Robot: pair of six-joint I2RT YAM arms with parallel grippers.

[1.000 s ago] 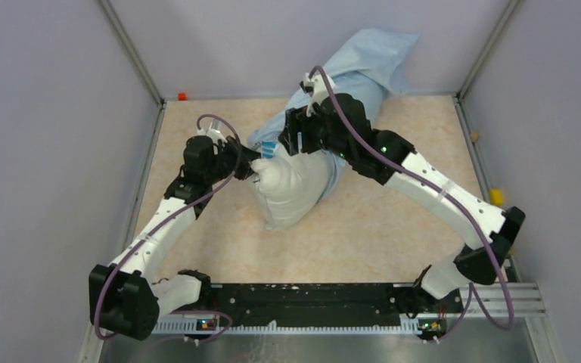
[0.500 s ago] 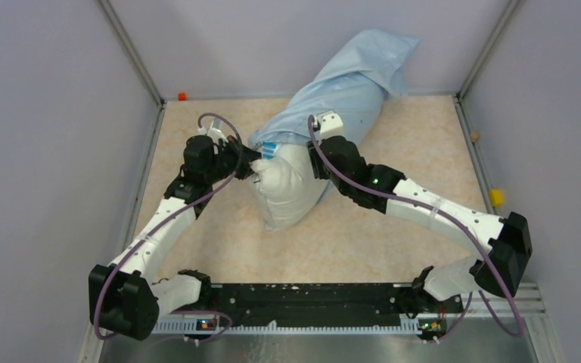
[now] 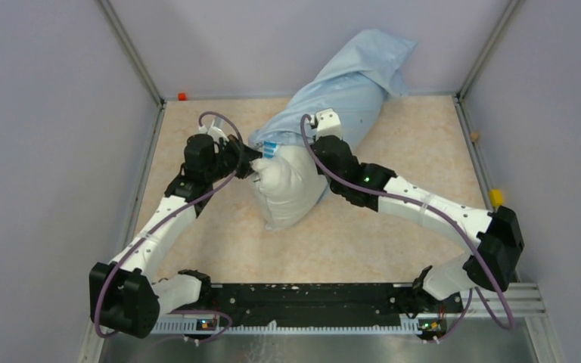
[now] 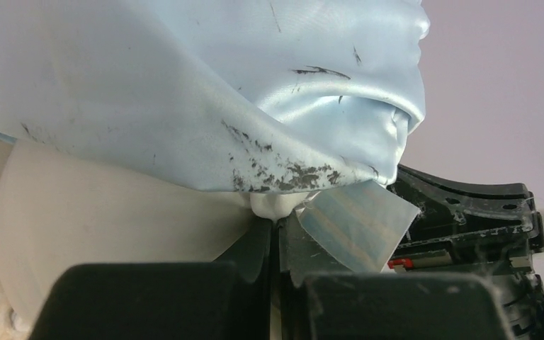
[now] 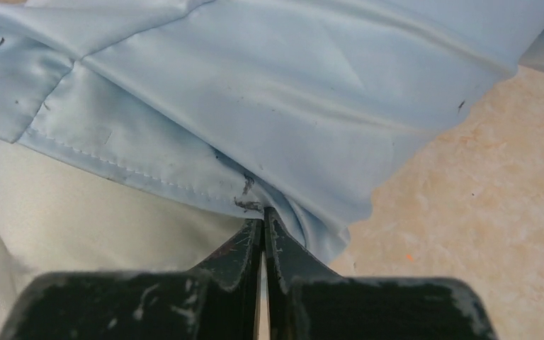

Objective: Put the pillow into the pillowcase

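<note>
The off-white pillow (image 3: pixel 287 190) lies mid-table, its far end inside the light-blue pillowcase (image 3: pixel 348 83), which leans up against the back wall. My left gripper (image 3: pixel 256 162) is shut at the pillow's left side, by a striped label (image 4: pixel 354 223). A nub of white pillow fabric (image 4: pixel 278 207) is pinched at its tips, just under the pillowcase hem (image 4: pixel 283 173). On the pillow's right side my right gripper (image 3: pixel 319 151) is shut where the pillowcase hem (image 5: pixel 184 188) lies over the pillow (image 5: pixel 99 219). Blue folds gather at that gripper's tip (image 5: pixel 263 216).
Grey walls close in the beige table (image 3: pixel 393 227) on three sides. A small orange piece (image 3: pixel 182 96) sits in the back left corner. A yellow piece (image 3: pixel 496 197) and a small tan one (image 3: pixel 473 137) lie along the right edge.
My right arm came down off the top of the pillowcase to its hem at the pillow's right side, and its jaws shut there. The left gripper kept its hold and did not move.
</note>
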